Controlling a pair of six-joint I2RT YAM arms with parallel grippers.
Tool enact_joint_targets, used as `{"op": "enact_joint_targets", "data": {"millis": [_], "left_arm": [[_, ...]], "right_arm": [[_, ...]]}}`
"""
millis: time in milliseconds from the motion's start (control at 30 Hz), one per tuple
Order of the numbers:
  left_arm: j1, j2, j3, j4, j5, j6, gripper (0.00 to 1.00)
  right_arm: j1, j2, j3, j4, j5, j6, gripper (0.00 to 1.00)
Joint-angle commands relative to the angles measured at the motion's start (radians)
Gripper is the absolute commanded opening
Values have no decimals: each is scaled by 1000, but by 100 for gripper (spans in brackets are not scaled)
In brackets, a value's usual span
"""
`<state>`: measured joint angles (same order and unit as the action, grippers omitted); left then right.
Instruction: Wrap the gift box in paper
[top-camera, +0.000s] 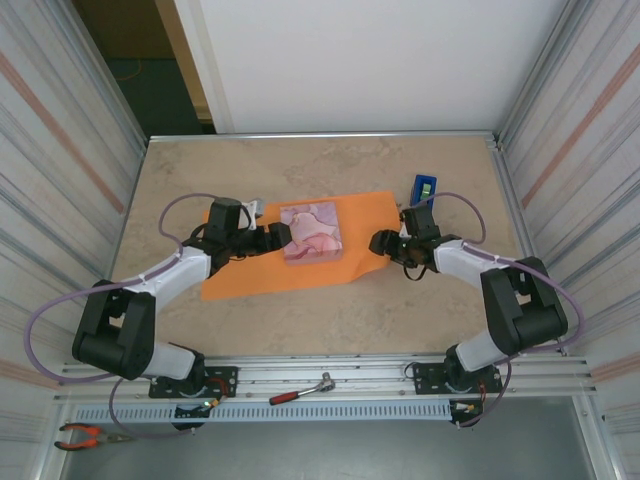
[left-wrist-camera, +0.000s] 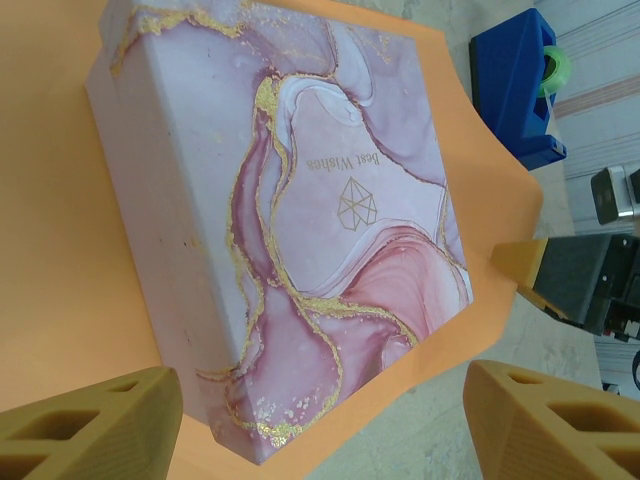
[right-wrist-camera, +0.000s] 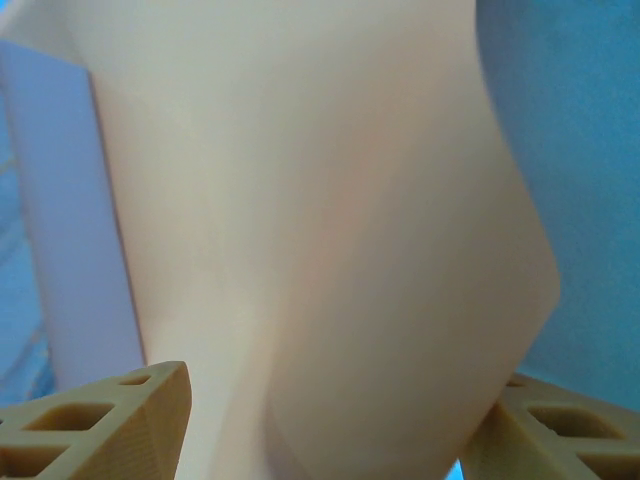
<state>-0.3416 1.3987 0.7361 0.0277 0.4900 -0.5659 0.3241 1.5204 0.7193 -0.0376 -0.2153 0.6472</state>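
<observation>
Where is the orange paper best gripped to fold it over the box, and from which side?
Grip the paper at its free right flap, coming from the right. The gift box pins the middle, but this flap juts past the box and curls up, so a finger could slip under.

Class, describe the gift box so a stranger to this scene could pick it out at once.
On the beige table lies a large orange paper sheet. The gift box sits on it, low and square. Unlike the plain sheet and the blue tape dispenser, it is pink marble with gold veins.
</observation>
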Motion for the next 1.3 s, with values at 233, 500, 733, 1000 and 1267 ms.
{"op": "enact_joint_targets", "data": {"millis": [233,500,733,1000,1267], "left_arm": [[-2,-22,22,-7,14,-5,75],[-2,-10,38,-9,16,-3,75],[-2,-4,40,-6,23,-2,75],[-2,-2,51,-11,30,1,74],[-4,-6,96,-39,38,-16,73]], "right_arm": [[-34,80,96,176,-88,6,67],[-81,68,107,122,-121,-44,62],[-74,-42,15,56,-114,-49,54],[-11,-148,13,-75,-34,-33,28],[156,-120,134,-123,-19,-53,0]]}}
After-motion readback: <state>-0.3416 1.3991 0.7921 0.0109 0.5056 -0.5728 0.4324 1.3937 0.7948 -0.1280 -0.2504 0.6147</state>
